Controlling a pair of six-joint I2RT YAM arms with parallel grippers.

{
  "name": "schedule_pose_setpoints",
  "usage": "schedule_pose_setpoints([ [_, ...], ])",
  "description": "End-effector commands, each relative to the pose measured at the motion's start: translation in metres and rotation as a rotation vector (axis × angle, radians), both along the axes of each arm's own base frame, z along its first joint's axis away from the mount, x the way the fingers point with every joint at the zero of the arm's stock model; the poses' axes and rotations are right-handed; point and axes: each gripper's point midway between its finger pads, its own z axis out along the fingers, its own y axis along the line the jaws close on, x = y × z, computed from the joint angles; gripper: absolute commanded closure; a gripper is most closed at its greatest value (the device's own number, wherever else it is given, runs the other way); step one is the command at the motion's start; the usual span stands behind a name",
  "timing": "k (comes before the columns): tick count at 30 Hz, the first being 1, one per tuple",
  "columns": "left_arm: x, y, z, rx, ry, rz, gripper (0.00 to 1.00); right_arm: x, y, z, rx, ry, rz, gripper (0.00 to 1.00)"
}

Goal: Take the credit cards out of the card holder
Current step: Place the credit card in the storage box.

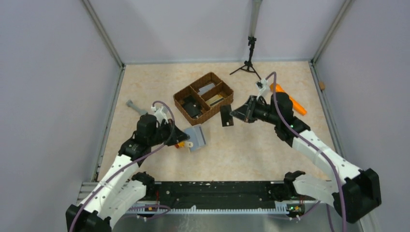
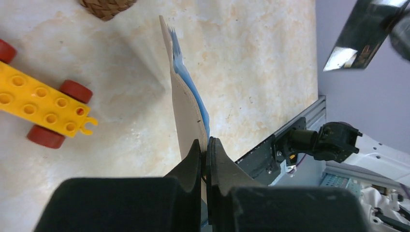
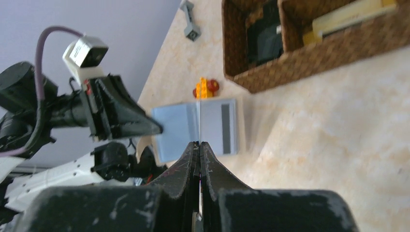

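Note:
The card holder (image 1: 197, 137) is held open above the table, cream outside and pale blue inside. My left gripper (image 1: 186, 138) is shut on its left edge; in the left wrist view the holder (image 2: 186, 108) stands edge-on between my jaws (image 2: 207, 143). My right gripper (image 1: 235, 114) is shut on one credit card (image 1: 226, 116), held in the air right of the holder and looking dark from above. In the right wrist view this card (image 3: 199, 116) shows edge-on at my fingertips (image 3: 199, 144). Beyond it the open holder (image 3: 176, 128) holds a whitish card with a dark stripe (image 3: 216, 126).
A brown wicker divided tray (image 1: 203, 98) with black and tan items stands behind the holder. A yellow toy brick with red wheels (image 2: 43, 104) lies left of the holder. A grey tool (image 1: 135, 107), an orange object (image 1: 290, 101) and a small tripod (image 1: 250, 60) lie farther back.

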Motion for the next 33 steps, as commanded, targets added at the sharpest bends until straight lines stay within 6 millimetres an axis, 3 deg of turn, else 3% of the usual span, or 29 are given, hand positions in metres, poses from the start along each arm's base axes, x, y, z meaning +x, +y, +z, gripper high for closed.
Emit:
schedule_pose_setpoints([
  [1, 0.011, 0.019, 0.028, 0.105, -0.077, 0.029, 1.0, 0.05, 0.017, 0.033, -0.084, -0.159, 0.007, 1.0],
  [10, 0.03, 0.082, 0.072, 0.347, -0.158, 0.292, 1.0, 0.12, 0.065, 0.026, -0.19, -0.147, 0.056, 1.0],
  [17, 0.034, 0.11, 0.082, 0.439, -0.177, 0.411, 1.0, 0.153, 0.115, 0.004, -0.268, -0.123, 0.118, 1.0],
  [20, 0.033, 0.115, 0.082, 0.448, -0.186, 0.439, 1.0, 0.166, 0.136, -0.012, -0.292, -0.107, 0.148, 1.0],
  [26, 0.032, 0.105, 0.085, 0.393, -0.218, 0.409, 1.0, 0.176, 0.171, -0.045, -0.306, -0.067, 0.215, 1.0],
  [33, 0.034, 0.106, 0.081, 0.407, -0.22, 0.401, 1.0, 0.181, 0.187, -0.085, -0.382, -0.01, 0.24, 1.0],
])
